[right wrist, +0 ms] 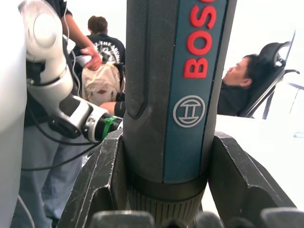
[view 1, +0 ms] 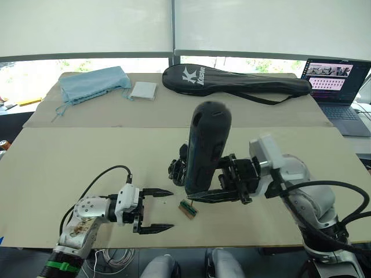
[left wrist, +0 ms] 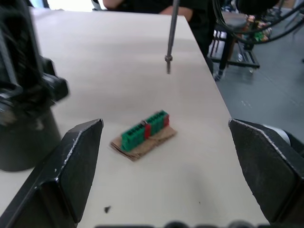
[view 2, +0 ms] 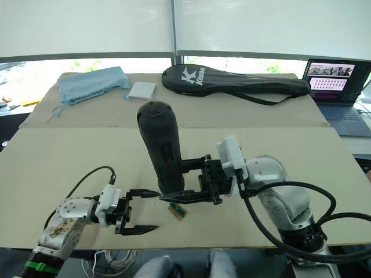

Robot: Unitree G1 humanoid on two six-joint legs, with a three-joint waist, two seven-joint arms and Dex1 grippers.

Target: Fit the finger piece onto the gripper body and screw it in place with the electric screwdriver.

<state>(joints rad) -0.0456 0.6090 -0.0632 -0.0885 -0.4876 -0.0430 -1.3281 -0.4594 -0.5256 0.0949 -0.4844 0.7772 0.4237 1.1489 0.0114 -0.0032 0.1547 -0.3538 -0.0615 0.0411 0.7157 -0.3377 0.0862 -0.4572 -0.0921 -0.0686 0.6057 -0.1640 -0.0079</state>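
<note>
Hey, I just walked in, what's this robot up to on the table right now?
The right gripper holds the electric screwdriver upright, bit pointing down over the table. The left gripper moves open just above the table beside a small green connector block on a bit of cardboard. The gripper body stands just behind the screwdriver. No screwing is under way yet.

Electric screwdriver [view 1: 207, 147] stands mid-table, gripper body [view 1: 175, 169] just left behind it, connector block [view 1: 188, 209] near, racket bag [view 1: 235, 79] far.
</note>
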